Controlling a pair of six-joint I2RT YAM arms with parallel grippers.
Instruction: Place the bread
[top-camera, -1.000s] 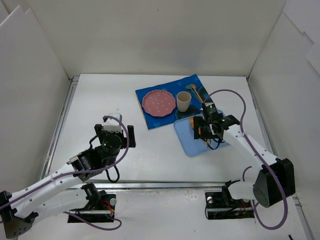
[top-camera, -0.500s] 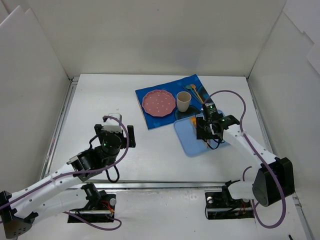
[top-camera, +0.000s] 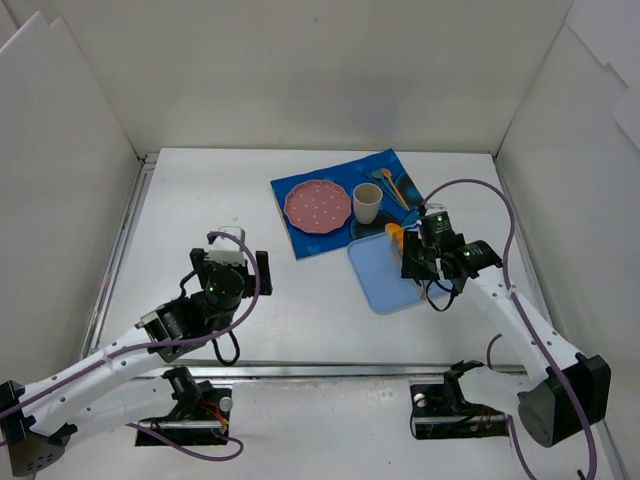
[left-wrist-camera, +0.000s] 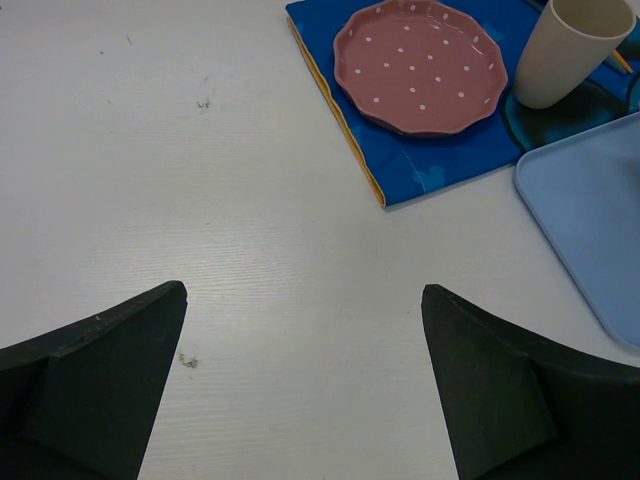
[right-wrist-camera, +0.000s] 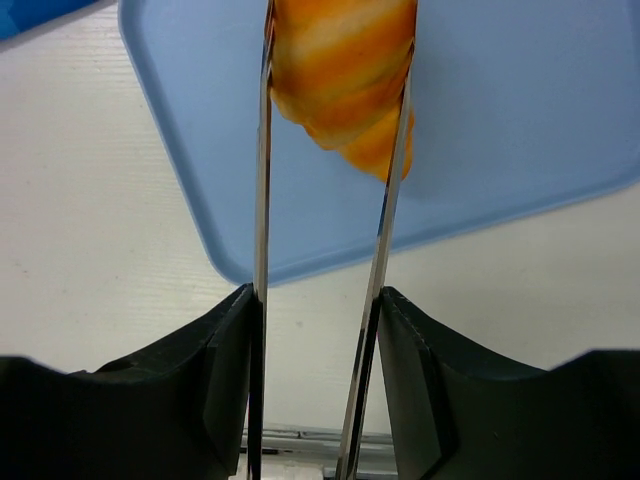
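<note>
The bread (right-wrist-camera: 340, 70), a golden-orange ridged croissant, is clamped between the two thin metal arms of the tongs held in my right gripper (right-wrist-camera: 338, 30), above the light-blue tray (right-wrist-camera: 520, 100). In the top view the bread (top-camera: 395, 234) shows at the tip of the right gripper (top-camera: 402, 246), over the tray's far edge (top-camera: 380, 278). The pink dotted plate (top-camera: 318, 205) lies on a blue cloth (top-camera: 300, 238) to the left of it. My left gripper (top-camera: 230, 258) is open and empty over bare table, its jaws wide apart in the left wrist view (left-wrist-camera: 305, 292).
A beige cup (top-camera: 367, 203) stands on the cloth between plate and tray; it also shows in the left wrist view (left-wrist-camera: 575, 50). Orange and teal spoons (top-camera: 390, 185) lie on the cloth behind the cup. White walls enclose the table on three sides.
The right arm has drawn back to the right with the bread in its tongs, so the bread now shows beyond the wrist. The left arm has not moved.
</note>
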